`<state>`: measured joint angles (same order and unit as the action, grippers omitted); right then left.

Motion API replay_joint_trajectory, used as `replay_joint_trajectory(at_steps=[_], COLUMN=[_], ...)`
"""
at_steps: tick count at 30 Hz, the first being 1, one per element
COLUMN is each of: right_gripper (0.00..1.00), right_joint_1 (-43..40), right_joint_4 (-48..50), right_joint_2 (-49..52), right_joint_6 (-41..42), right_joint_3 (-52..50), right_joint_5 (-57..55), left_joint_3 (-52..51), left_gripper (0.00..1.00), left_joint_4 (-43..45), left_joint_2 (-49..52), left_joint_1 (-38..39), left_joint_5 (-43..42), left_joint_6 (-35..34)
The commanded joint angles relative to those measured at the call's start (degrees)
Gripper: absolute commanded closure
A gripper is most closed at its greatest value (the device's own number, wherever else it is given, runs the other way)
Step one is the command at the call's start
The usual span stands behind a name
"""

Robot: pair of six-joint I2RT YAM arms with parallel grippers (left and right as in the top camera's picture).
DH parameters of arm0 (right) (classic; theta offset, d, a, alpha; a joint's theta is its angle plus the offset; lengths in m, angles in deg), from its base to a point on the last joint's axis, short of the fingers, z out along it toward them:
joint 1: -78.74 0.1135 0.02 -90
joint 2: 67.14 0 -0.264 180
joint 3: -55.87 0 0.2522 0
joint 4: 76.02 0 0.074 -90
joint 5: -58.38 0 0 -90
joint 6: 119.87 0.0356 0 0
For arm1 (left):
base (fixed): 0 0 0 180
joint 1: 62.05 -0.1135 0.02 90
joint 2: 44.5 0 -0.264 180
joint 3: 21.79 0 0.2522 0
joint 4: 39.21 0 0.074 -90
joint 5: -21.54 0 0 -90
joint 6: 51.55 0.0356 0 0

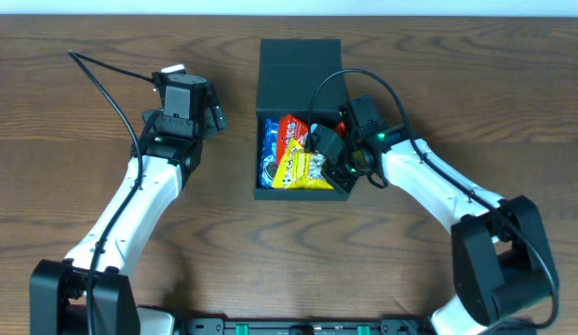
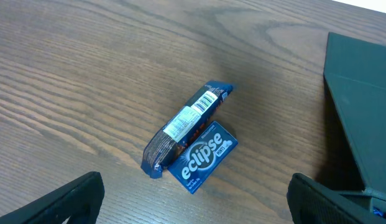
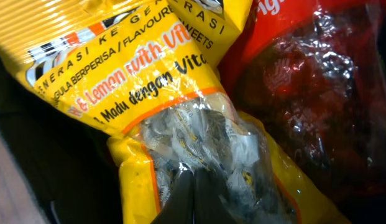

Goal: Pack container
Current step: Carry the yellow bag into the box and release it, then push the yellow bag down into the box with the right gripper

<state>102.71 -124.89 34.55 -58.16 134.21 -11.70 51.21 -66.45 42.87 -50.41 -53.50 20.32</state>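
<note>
The right gripper (image 1: pixel 329 158) is down inside the container (image 1: pixel 298 74), whose flap lid stands open beyond it. Its fingers are together, the tips against the clear window of a yellow sweets packet (image 3: pixel 149 81) directly ahead. Whether they pinch the film cannot be told. Just to the right of this gripper lies a red packet (image 3: pixel 304 93), touching the yellow one. Past the yellow one, against the wall farthest from the gripper, is a blue packet (image 1: pixel 270 154).

The left gripper (image 1: pixel 215 116) hangs over the surface (image 1: pixel 456 84) with its fingers wide apart. Ahead of it, between the fingers, a blue Eclipse mints pack (image 2: pixel 205 152) lies flat on the wood. A dark wrapped bar (image 2: pixel 183 127) rests across the pack's left edge, touching it. The container stands off to this gripper's right.
</note>
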Motion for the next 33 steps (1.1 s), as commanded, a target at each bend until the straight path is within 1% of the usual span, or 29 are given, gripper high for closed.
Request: replay_joint_trajectory(at_steps=[1,5,7,11,20,24,29,33], right_gripper=[0.99,0.99,0.99,0.99,0.99,0.99,0.99,0.99], right_joint_1=[0.1,0.1,0.1,0.1,0.1,0.1,0.1,0.0], right_joint_4=[-0.2,3.6,6.3,9.7,10.0,9.8,9.7,7.4], right_joint_2=[-4.7,-9.7,-9.4,-4.8,5.8,9.0,9.0,4.5], right_joint_6=[-1.3,-2.2,-2.2,-2.2,-2.2,-2.2,-1.2,-0.4], right_joint_3=[1.4,1.4,1.3,1.3,1.3,1.3,1.4,1.5], right_joint_5=[8.1,14.2,14.0,13.4,13.1,9.6,11.4,15.5], left_joint_3=[1.0,1.0,1.0,1.0,1.0,1.0,1.0,1.0], left_gripper=[0.05,0.05,0.05,0.05,0.05,0.05,0.05,0.05], left_joint_4=[-0.1,-0.1,-0.1,-0.1,-0.1,-0.1,-0.1,-0.1], left_joint_2=[0.0,0.0,0.0,0.0,0.0,0.0,0.0,0.0], left_joint_1=[-0.2,-0.2,-0.2,-0.2,-0.2,-0.2,-0.2,-0.2], left_joint_5=[0.0,0.0,0.0,0.0,0.0,0.0,0.0,0.0], left_joint_6=[0.3,0.4,0.3,0.4,0.3,0.3,0.4,0.3])
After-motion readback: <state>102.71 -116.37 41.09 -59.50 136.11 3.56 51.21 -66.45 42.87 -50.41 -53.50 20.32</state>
